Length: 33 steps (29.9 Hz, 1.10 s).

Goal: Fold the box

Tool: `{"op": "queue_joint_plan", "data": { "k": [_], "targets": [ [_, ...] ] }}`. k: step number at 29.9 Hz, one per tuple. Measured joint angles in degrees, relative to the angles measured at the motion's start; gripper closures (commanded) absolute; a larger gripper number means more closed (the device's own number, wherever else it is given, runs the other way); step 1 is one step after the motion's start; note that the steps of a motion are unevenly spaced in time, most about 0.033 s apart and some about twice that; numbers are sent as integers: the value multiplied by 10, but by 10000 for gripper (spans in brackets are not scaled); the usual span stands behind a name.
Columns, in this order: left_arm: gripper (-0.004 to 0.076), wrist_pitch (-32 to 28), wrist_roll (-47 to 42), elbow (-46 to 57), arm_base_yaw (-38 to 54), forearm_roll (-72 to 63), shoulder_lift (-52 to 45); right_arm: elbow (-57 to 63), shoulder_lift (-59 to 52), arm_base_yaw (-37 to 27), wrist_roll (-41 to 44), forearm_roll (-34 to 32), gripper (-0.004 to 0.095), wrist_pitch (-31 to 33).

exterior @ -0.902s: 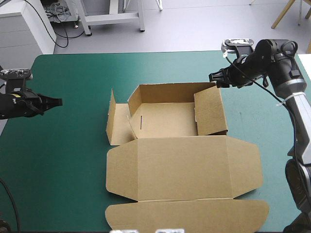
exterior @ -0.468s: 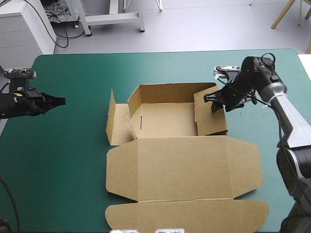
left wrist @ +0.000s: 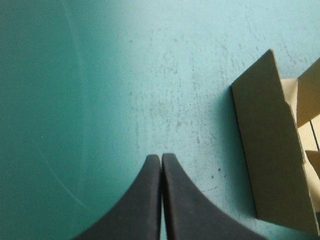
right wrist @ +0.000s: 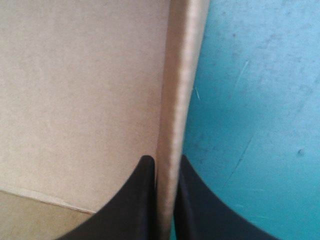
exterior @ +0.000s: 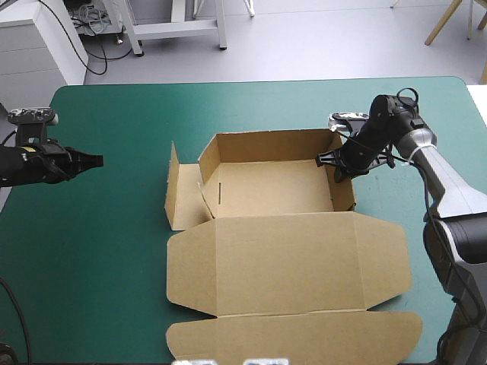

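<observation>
So the box [exterior: 266, 186] sits mid-table [exterior: 114, 251], tray part toward the far edge with its walls up and the lid [exterior: 285, 262] lying flat toward the near edge. Big change from the earlier shots is the right wall [exterior: 344, 182]. Before, that flap was leaning in over the tray floor; now it's standing pretty much upright. The right tool [exterior: 332, 161] was hanging out past the far right corner of the box earlier and has since dropped onto that wall. In its own wrist view the right tool [right wrist: 164, 159] is clamped on the wall's edge [right wrist: 177, 75], one finger inside the box [right wrist: 80, 90] and one on the table [right wrist: 260, 100] side. The left tool [exterior: 95, 160] has barely budged, just crept a bit toward the box. It's over bare table near the left edge, well apart from the box. Its wrist view shows the left tool [left wrist: 161, 156] pinched together on nothing, with table [left wrist: 100, 75] under it and the box [left wrist: 272, 150] off ahead and to the side.
</observation>
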Motion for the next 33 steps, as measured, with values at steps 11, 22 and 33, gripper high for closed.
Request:
{"op": "queue_joint_plan", "data": {
  "k": [11, 22, 33],
  "targets": [
    [733, 9, 0, 0, 0, 0, 0, 0, -5, -1, -2, -7, 927, -1],
    [386, 13, 35, 0, 0, -9, 4, 1, -125, -62, -35, 53, 927, 4],
    [169, 26, 73, 0, 0, -201, 39, 1, -201, -93, -62, 125, 927, 13]
  ]
}}
